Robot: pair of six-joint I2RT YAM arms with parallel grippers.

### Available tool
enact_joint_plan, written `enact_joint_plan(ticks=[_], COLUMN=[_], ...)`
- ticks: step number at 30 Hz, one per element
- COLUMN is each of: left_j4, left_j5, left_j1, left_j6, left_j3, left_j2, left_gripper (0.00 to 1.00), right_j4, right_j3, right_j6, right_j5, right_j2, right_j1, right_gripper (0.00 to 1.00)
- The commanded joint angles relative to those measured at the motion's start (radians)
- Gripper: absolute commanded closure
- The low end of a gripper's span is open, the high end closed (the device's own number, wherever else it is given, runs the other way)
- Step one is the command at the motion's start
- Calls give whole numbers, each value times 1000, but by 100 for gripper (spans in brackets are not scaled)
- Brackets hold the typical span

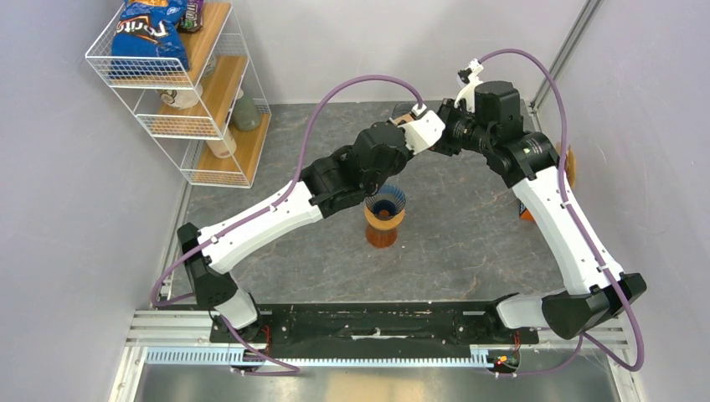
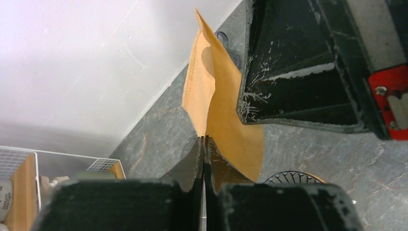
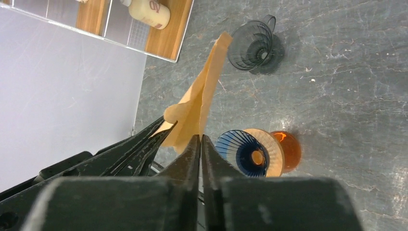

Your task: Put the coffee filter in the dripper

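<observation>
Two hold the coffee filter [image 3: 201,96]: left pincer [image 2: 204,140], right pincer [image 3: 200,139] (blue dripper [image 3: 243,153] nearby).

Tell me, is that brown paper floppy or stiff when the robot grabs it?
Probably very light: the coffee filter is thin paper, its layers bowing apart above the left gripper. It sticks out from the right gripper without drooping, so likely slightly stiff. Tugging could tear it.

A white wire rack [image 1: 194,176] with wooden shelves stands at ten o'clock on the grey stone-patterned tabletop [image 1: 469,243]. A blue crisp bag [image 1: 149,33] lies on its top shelf. Lower down are a grey-green jar [image 1: 245,113] and a cream plastic bottle [image 3: 146,10] standing upright. At three o'clock a small orange object [image 1: 526,213] shows, partly hidden.
</observation>
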Motion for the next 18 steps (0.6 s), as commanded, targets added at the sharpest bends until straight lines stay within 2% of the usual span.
enact_joint_plan(ticks=[1, 2, 4, 13, 14, 16, 18], left_j4=[6, 6, 11, -4, -5, -13, -22], left_j5=[-28, -32, -49, -61, -62, -66, -61], left_j1=[-6, -6, -6, -6, -7, -6, -7], left_j6=[-97, -106, -127, -203, -210, -220, -231], left_j3=[66, 71, 78, 121, 123, 123, 116], left_j2=[-3, -2, -1, -1, -2, 3, 1], left_gripper=[98, 98, 98, 98, 98, 98, 98], right_j4=[35, 38, 47, 54, 54, 64, 70], right_j3=[9, 16, 27, 47, 48, 44, 43], right_j6=[-18, -15, -14, -21, -21, -22, -31], right_j5=[56, 60, 65, 108, 107, 91, 70], right_j2=[3, 9, 22, 56, 58, 59, 59], right_j1=[11, 13, 18, 25, 24, 25, 25], right_gripper=[82, 72, 66, 68, 70, 87, 100])
